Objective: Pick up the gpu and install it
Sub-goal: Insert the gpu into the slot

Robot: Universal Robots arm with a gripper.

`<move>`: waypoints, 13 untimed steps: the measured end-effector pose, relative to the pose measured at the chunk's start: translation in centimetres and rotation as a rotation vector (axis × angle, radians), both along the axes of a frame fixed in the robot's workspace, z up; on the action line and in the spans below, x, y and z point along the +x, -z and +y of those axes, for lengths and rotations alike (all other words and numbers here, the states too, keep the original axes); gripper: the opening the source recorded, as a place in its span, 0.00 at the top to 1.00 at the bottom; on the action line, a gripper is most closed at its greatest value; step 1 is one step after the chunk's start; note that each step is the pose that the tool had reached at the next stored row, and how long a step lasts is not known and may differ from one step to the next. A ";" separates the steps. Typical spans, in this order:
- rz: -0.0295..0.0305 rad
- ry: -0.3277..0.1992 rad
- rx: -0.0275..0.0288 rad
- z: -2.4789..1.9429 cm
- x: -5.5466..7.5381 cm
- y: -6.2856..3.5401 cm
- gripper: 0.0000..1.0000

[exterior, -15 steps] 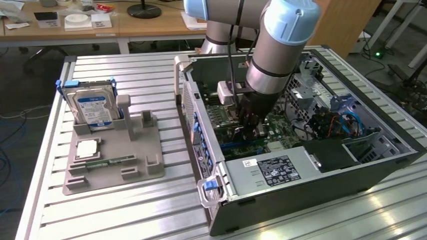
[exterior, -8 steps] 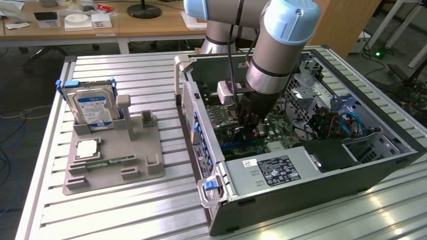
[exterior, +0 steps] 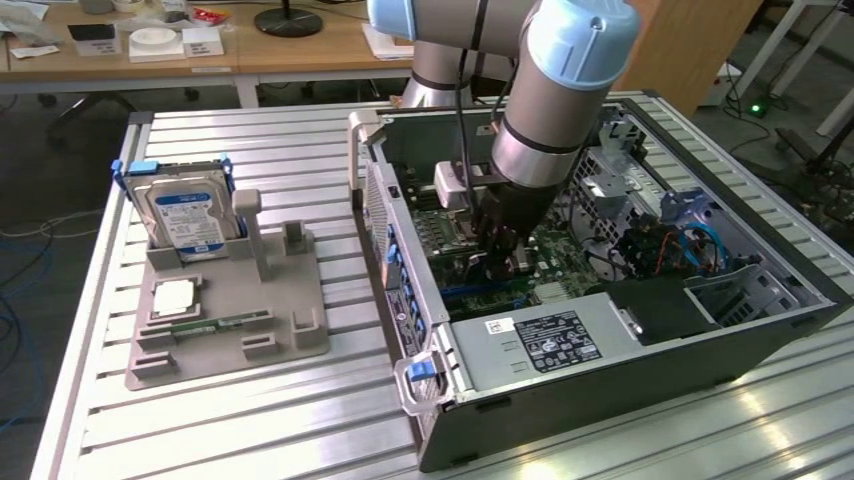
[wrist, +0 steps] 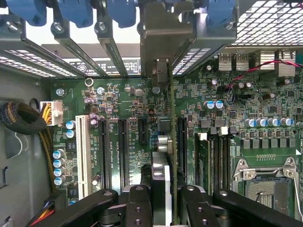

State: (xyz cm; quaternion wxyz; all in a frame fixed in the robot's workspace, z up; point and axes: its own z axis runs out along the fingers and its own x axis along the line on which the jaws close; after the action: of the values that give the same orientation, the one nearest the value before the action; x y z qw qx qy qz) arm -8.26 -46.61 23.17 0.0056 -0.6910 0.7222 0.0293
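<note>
Drive (exterior: 187, 215) held upright in grey holder (exterior: 220, 310) on slatted surface (exterior: 200, 420), at exterior view's left; memory stick (exterior: 214, 325) laid flat in holder. Open case (exterior: 601, 390) seen right of holder. Arm (exterior: 554, 90) lowered into case, hand (exterior: 501, 262) set over motherboard (wrist: 118, 101). In wrist view, gpu (wrist: 163, 182) seen edge-on, upright, clamped between fingers (wrist: 137, 203) closed partway, bracket (wrist: 161, 33) met at rear slots.

One open dark-grey metal computer case (exterior: 601, 370), one silver hard drive with a blue label (exterior: 187, 220), one grey plastic parts holder (exterior: 254, 330), one narrow green memory stick (exterior: 220, 324).
</note>
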 end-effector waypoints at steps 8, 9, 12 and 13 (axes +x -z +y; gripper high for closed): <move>-0.0001 0.000 0.0002 0.00 0.0 0.20 0.71; -0.0001 0.000 0.0001 0.00 0.0 0.22 0.71; -0.0001 0.000 0.0002 0.00 0.0 0.29 0.71; -0.0001 0.000 0.0001 0.00 0.0 0.31 0.71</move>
State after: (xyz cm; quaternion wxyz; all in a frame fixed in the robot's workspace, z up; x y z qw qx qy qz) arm -8.27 -46.61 22.86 0.0057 -0.6911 0.7222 0.0294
